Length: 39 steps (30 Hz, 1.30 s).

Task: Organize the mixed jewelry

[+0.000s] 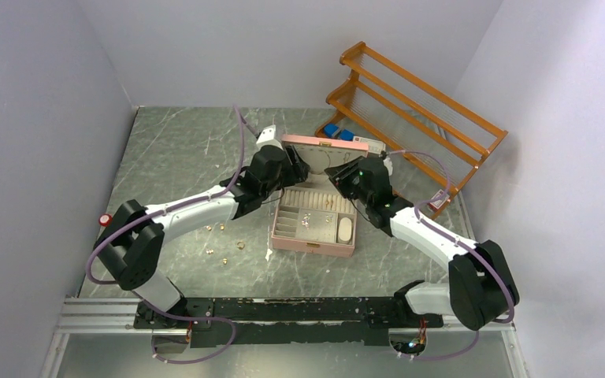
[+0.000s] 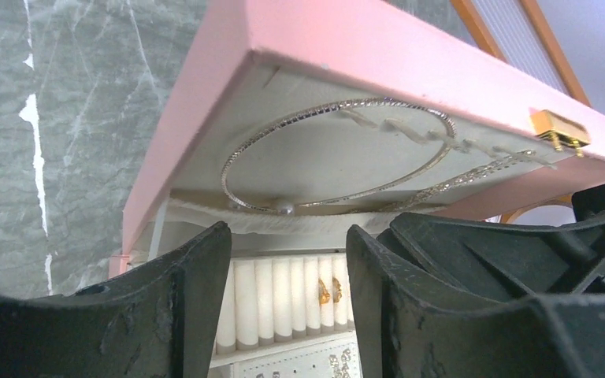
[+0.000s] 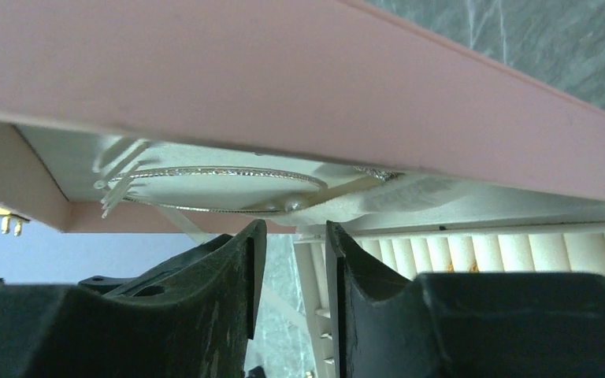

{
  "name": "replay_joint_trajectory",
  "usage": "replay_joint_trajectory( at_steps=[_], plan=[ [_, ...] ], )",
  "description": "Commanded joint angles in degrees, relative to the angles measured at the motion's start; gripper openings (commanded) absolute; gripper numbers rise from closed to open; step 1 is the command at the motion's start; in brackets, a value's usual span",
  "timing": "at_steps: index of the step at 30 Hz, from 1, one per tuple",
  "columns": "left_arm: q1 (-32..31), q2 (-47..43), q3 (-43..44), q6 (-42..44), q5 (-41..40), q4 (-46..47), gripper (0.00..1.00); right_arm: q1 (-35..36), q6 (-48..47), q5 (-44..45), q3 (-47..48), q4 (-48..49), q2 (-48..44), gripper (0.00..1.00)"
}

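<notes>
Black fingers of the left gripper (image 2: 287, 232) stand wide apart, empty, below the silvery beaded loop (image 2: 285, 208) in the pink box lid (image 2: 362, 39); the right gripper (image 3: 293, 227), narrowly parted, holds nothing beneath that loop (image 3: 291, 203); from above, gold rings (image 1: 240, 245) dot the table (image 1: 181, 150) left of the box (image 1: 313, 246).

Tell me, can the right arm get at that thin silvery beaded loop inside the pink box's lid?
Probably yes. The right arm's fingers stand open right before the thin silvery beaded loop, which lies against the pink box's raised lid, nothing between; gripping flat wire may be fiddly.
</notes>
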Motion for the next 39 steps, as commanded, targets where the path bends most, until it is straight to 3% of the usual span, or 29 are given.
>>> replay_joint_trajectory(
  at_steps=[1,6,21,39],
  plan=[
    [0.8,-4.0,-1.0,0.3,-2.1,2.7,0.62,-0.2,-6.0,2.9,1.4,2.4,-1.9,0.38],
    [1.4,-4.0,-0.5,0.1,-3.8,3.0,0.64,-0.1,-7.8,1.5,2.4,4.7,-0.8,0.38],
    [2.8,-0.9,0.1,-1.5,-4.8,7.7,0.43,-0.2,-7.7,-0.8,2.2,6.8,-0.3,0.28],
    [3.3,2.6,0.5,-1.0,-6.9,5.4,0.35,-0.3,-7.6,-1.3,2.0,6.4,-0.4,0.25]
  ],
)
